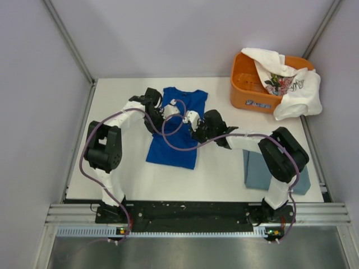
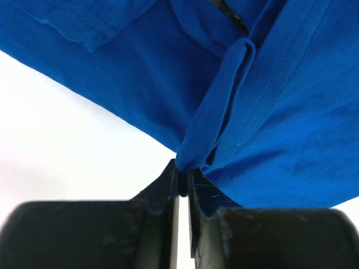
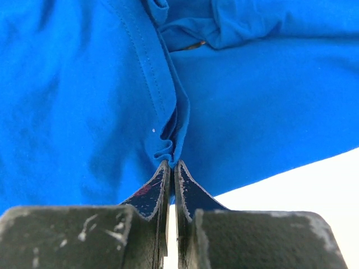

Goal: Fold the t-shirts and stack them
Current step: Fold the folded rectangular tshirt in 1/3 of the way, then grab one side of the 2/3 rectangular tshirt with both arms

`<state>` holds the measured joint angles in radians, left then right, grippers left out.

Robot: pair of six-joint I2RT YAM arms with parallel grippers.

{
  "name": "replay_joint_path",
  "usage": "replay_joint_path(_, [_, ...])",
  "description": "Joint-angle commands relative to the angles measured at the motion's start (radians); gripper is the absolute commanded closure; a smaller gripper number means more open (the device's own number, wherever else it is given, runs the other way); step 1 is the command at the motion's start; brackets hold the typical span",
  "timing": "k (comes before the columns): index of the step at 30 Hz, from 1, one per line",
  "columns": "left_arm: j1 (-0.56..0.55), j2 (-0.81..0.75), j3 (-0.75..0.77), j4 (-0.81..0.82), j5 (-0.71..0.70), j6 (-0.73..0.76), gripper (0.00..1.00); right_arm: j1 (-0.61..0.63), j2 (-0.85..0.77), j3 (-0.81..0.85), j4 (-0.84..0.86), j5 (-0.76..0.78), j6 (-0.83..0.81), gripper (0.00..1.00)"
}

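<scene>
The left gripper (image 2: 182, 171) and right gripper (image 3: 171, 167) each pinch a fold of the blue t-shirt (image 1: 178, 147) — at its left and right edges — mid-table (image 1: 220, 171), toward the far side.

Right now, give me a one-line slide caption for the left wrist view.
Close-up: left tool shut on a bunched fold of the royal-blue t-shirt, white table behind.

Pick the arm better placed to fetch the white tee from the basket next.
Right, likely. The white tee hangs over the orange basket at the table's far right, nearer the right gripper; the left gripper sits further left. Both are shut on the blue tee.
</scene>
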<state>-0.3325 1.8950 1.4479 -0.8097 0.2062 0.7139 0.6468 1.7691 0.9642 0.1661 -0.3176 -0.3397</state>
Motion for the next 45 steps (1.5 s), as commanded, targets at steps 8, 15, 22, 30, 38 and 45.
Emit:
replay_joint_path(8, [0.029,0.070,0.176,0.159,-0.230,-0.120,0.60,-0.087,0.090,0.184,0.038,0.176,0.139,0.70])
replay_joint_path(15, [0.041,-0.014,0.181,0.127,-0.162,-0.100,0.60,-0.119,-0.011,0.183,-0.033,0.079,0.055,0.68])
replay_joint_path(22, [0.039,-0.335,-0.194,0.012,0.335,0.256,0.58,0.029,-0.308,-0.126,-0.013,-0.149,-0.246,0.53])
replay_joint_path(30, [0.039,-0.488,-0.541,0.104,0.323,0.538,0.42,0.232,-0.318,-0.237,-0.109,-0.086,-0.436,0.50])
replay_joint_path(38, [0.017,-0.491,-0.662,0.217,0.251,0.570,0.36,0.294,-0.188,-0.185,-0.200,0.060,-0.487,0.49])
replay_joint_path(45, [-0.016,-0.426,-0.699,0.294,0.130,0.552,0.37,0.295,-0.151,-0.171,-0.188,0.097,-0.475,0.54])
